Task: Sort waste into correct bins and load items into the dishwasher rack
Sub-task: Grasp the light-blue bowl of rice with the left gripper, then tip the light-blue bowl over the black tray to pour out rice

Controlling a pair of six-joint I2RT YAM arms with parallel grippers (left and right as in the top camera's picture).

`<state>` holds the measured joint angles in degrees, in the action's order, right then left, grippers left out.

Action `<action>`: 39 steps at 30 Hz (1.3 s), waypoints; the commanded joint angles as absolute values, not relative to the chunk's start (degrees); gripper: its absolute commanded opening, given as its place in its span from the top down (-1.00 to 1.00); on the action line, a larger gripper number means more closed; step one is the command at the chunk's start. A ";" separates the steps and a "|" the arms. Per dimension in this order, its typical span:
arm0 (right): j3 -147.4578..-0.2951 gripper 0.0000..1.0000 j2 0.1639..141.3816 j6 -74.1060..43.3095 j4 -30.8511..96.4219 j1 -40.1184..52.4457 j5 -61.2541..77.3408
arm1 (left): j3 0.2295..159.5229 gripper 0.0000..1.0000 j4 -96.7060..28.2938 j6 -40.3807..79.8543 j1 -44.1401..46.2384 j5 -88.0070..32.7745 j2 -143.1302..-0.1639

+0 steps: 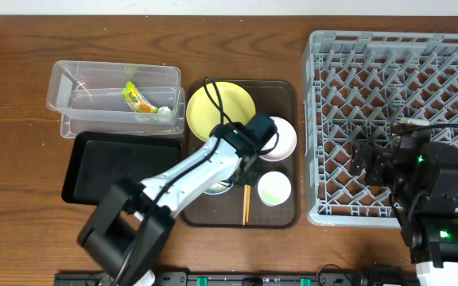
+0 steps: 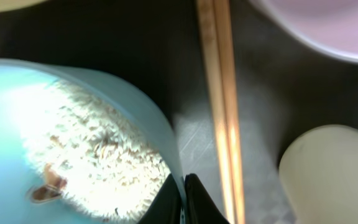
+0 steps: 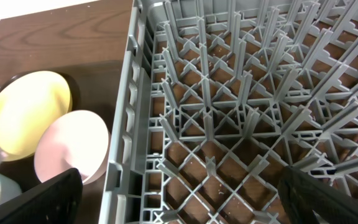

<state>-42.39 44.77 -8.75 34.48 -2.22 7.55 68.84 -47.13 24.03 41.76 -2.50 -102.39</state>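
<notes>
My left gripper (image 1: pixel 235 181) (image 2: pixel 184 199) is shut on the right rim of the light blue bowl (image 1: pixel 215 189) (image 2: pixel 5 124), which holds white rice scraps (image 2: pixel 98 149). The bowl sits on the brown serving tray (image 1: pixel 286 87) with the yellow plate (image 1: pixel 213 107), the pinkish-white bowl (image 1: pixel 285 141), the pale cup (image 1: pixel 274 188) and the chopsticks (image 1: pixel 245 205) (image 2: pixel 219 93). The yellow-green wrapper (image 1: pixel 137 97) lies in the clear box (image 1: pixel 78 79). The black tray (image 1: pixel 110 167) lies in front of the box. My right gripper (image 1: pixel 370 163) (image 3: pixel 179 199) is open and empty over the grey rack (image 1: pixel 396 63) (image 3: pixel 229 124).
The left arm reaches from the front edge across the black tray's right end to the serving tray. The rack fills the right side, its near-left corner close to the cup. The right wrist view also shows the plate (image 3: pixel 23 112) and pinkish bowl (image 3: pixel 73 146) beside the rack wall.
</notes>
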 commanded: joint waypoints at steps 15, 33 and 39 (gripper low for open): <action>-43.46 -0.99 44.58 -9.39 34.35 -1.26 7.99 | 71.68 0.88 -57.84 12.03 22.48 -6.83 -79.90; -43.46 -0.98 44.58 -9.39 35.00 -1.26 7.99 | 57.47 0.88 -58.46 -20.36 -20.67 -66.32 -87.02; -43.46 -0.98 44.58 -9.39 35.22 -1.26 7.99 | 55.31 0.88 -59.61 -22.48 -28.23 -76.73 -94.08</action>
<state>-42.39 44.77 -8.75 35.00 -2.22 7.73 55.83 -58.65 -18.55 -25.78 -65.84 -91.70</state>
